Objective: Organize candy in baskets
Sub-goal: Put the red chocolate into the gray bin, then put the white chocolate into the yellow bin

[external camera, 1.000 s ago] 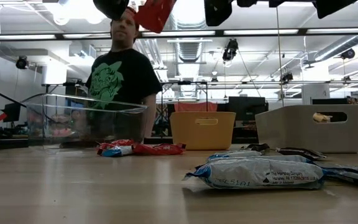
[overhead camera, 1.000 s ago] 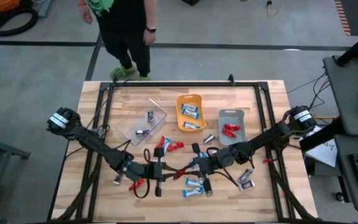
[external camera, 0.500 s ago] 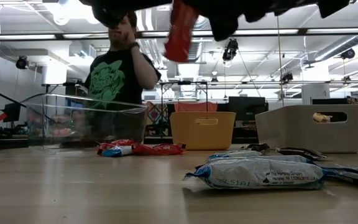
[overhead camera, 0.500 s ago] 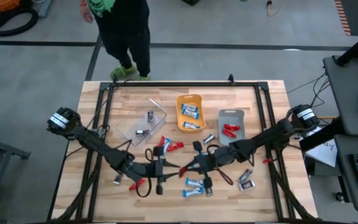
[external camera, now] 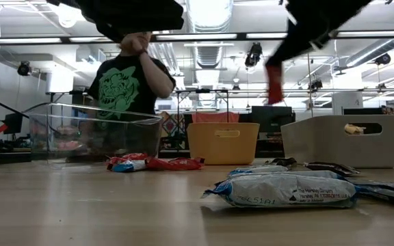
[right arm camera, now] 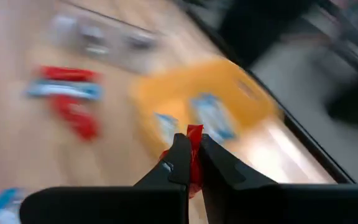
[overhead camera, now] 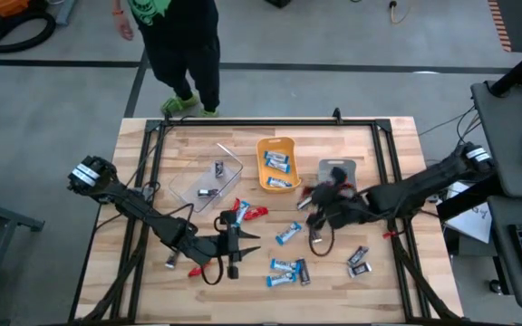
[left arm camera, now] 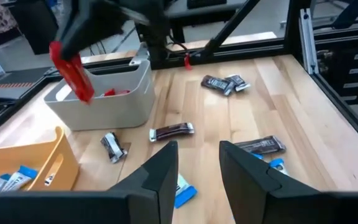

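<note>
The right gripper [overhead camera: 310, 196] hangs above the surface just left of the grey basket [overhead camera: 339, 184], its fingers [right arm camera: 180, 163] pinching a red candy bar [left arm camera: 72, 70] that dangles clear of the wood. The left gripper [overhead camera: 246, 237] is near the front of the surface, left of centre, its fingers [left arm camera: 160, 174] spread apart with nothing between them. The orange basket [overhead camera: 277, 164] stands at the far middle and holds blue-and-white bars; the clear basket [overhead camera: 206, 181] to its left holds two dark bars; red wrappers lie in the grey basket on the right. Loose candy remains on the surface: a red and blue-and-white cluster [overhead camera: 246, 212] near the clear basket, a blue-and-white bar [overhead camera: 287, 234] at centre, further bars [overhead camera: 287, 270] at the near middle, and dark bars [overhead camera: 359, 260] at the near right. A person [external camera: 130, 96] stands beyond the far edge.
</note>
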Motion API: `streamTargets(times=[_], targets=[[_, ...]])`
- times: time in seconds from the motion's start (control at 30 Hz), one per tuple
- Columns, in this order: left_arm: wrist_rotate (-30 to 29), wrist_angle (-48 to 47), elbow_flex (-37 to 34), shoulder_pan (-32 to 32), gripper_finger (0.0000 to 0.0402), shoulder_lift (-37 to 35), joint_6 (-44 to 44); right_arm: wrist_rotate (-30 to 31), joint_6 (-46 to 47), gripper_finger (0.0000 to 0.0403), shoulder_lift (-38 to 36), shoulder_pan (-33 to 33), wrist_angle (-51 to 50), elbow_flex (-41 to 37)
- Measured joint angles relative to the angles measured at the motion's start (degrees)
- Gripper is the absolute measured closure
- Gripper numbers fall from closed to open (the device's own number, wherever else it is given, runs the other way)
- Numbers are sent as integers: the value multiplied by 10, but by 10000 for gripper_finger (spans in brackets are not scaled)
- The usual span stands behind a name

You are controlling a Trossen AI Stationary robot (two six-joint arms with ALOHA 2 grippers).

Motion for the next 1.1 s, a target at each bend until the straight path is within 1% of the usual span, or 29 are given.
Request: streamTargets(times=[0.07,0.17,0.23,0.3,0.63,0.77,0.83,1.1], targets=[[0,2,0,0,300,0,0,9,100,390,-22,-15,-92,0],[0,4,0,0,300,0,0,18,248,390,-35,-41,-206,-1],[0,4,0,1,300,0,-2,19,314,390,-33,-56,-260,-3],[0,4,0,1,300,0,-2,19,355,390,-27,-69,-288,-5],[0,4,0,6,300,0,-6,20,365,390,13,-114,-286,-8],[0,4,0,7,300,0,-8,20,364,385,20,-121,-282,-8],[0,4,0,8,300,0,-9,20,364,370,21,-122,-281,-9],[0,1,0,9,300,0,-11,20,363,286,19,-122,-277,-9]])
